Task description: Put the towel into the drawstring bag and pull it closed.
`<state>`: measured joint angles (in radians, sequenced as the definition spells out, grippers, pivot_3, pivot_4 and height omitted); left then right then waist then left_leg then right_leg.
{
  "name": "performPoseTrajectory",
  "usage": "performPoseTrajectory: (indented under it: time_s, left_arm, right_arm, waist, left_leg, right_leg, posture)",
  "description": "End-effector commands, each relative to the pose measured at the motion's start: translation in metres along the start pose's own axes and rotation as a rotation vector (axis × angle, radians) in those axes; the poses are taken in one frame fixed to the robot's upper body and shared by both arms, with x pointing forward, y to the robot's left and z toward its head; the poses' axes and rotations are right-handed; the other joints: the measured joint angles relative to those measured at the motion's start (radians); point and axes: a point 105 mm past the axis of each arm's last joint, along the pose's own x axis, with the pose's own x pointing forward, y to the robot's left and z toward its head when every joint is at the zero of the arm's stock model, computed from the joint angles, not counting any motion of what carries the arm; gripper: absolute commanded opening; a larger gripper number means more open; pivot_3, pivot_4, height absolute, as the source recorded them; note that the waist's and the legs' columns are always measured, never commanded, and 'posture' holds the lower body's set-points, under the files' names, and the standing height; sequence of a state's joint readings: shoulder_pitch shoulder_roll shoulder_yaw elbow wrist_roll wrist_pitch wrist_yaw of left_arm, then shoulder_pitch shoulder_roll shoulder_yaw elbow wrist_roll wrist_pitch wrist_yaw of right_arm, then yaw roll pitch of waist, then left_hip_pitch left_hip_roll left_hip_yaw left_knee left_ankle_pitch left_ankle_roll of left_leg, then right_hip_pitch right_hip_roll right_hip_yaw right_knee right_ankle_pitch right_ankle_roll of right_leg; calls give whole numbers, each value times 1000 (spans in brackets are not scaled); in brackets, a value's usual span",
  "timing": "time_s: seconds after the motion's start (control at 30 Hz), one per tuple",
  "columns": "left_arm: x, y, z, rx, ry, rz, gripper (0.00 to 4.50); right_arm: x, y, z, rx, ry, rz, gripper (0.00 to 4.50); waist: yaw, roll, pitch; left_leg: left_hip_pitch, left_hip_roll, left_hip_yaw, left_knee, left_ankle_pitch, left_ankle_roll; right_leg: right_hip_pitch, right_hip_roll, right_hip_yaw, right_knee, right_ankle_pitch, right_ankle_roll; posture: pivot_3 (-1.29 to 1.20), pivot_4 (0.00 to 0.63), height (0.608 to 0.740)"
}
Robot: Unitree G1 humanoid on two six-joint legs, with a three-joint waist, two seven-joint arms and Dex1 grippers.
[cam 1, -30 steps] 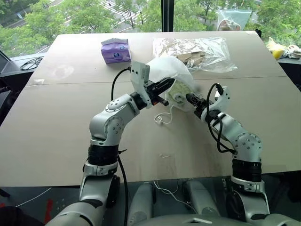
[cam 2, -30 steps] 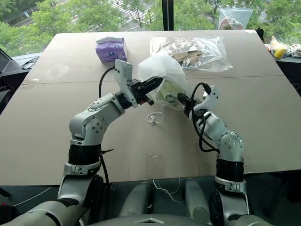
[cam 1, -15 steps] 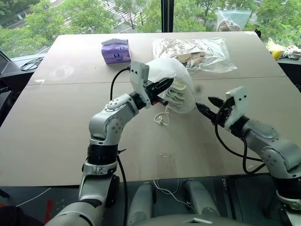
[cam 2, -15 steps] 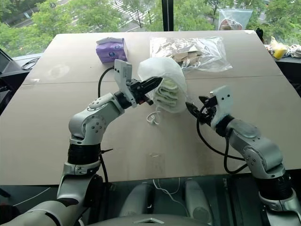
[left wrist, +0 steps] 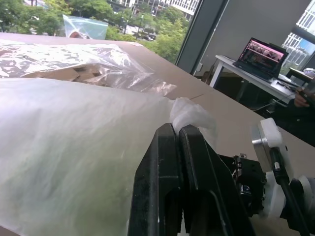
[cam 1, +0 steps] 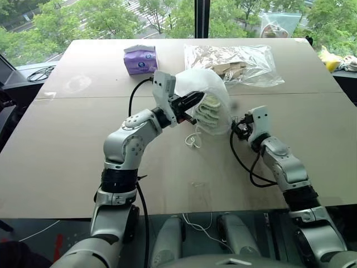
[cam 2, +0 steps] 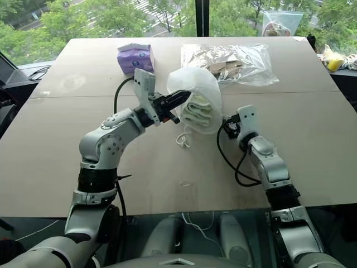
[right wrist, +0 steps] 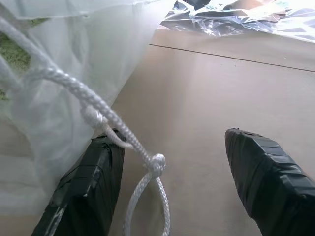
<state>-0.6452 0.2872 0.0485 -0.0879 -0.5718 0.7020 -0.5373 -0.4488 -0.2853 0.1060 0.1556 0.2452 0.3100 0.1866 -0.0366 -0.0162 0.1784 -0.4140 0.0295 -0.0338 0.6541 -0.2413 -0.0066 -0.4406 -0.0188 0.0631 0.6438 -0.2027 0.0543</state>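
Fingers of the left gripper (cam 1: 192, 102) are pinched together on a fold of the drawstring bag (cam 1: 209, 92), holding up the rim of the milky pouch, which rests on the table (cam 1: 67, 162) with the pale green towel (cam 1: 211, 106) showing inside it and a white cord (cam 1: 193, 139) dangling down to the table. Just beside the bag's other side, the right gripper (right wrist: 184, 184) has its fingers apart and grips nothing, a knotted loop of cord lying across one of them. Behind the bag lie a clear bag of cardboard pieces (cam 1: 234, 61) and a purple packet (cam 1: 139, 59).
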Motion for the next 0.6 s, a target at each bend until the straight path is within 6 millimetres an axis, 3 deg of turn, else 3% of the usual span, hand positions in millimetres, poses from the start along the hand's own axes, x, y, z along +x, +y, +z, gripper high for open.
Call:
performPoseTrajectory:
  time_s: [0.03,0.17,0.3,0.4,0.53,0.6]
  left_arm:
    - [-4,0,10,38,-41,0,0]
    - [-6,6,9,34,-39,13,0]
    - [-13,5,15,-19,-101,-40,0]
    - [-20,12,16,30,-68,-26,1240]
    - [-37,26,33,63,-77,-19,2861]
    - [-51,30,46,62,-79,-47,2861]
  right_arm:
    - [0,-9,20,-25,-97,-48,2071]
    - [-2,-13,22,-62,-107,-70,282]
    - [-1,-9,19,-97,-94,-61,282]
    - [0,-7,22,-100,-103,-64,227]
    - [1,-7,23,-95,-108,-65,227]
    - [2,-7,23,-98,-106,-64,227]
  waist:
    - [-1,0,0]
    - [-4,0,0]
    - [-7,0,0]
    - [-6,0,0]
    - [-7,0,0]
    - [-8,0,0]
  left_leg:
    - [0,0,0,0,0,0]
    - [1,0,0,0,0,0]
    - [2,0,0,0,0,0]
    - [1,0,0,0,0,0]
    - [2,0,0,0,0,0]
    - [2,0,0,0,0,0]
  right_leg:
    - [0,0,0,0,0,0]
    - [0,0,0,1,0,0]
    - [0,1,1,2,0,0]
    - [0,1,0,2,0,0]
    - [0,1,1,3,0,0]
    - [0,1,1,3,0,0]
  posture:
    - [0,150,740]
    - [0,150,740]
    - [0,150,740]
    - [0,150,740]
    - [0,150,740]
    - [0,150,740]
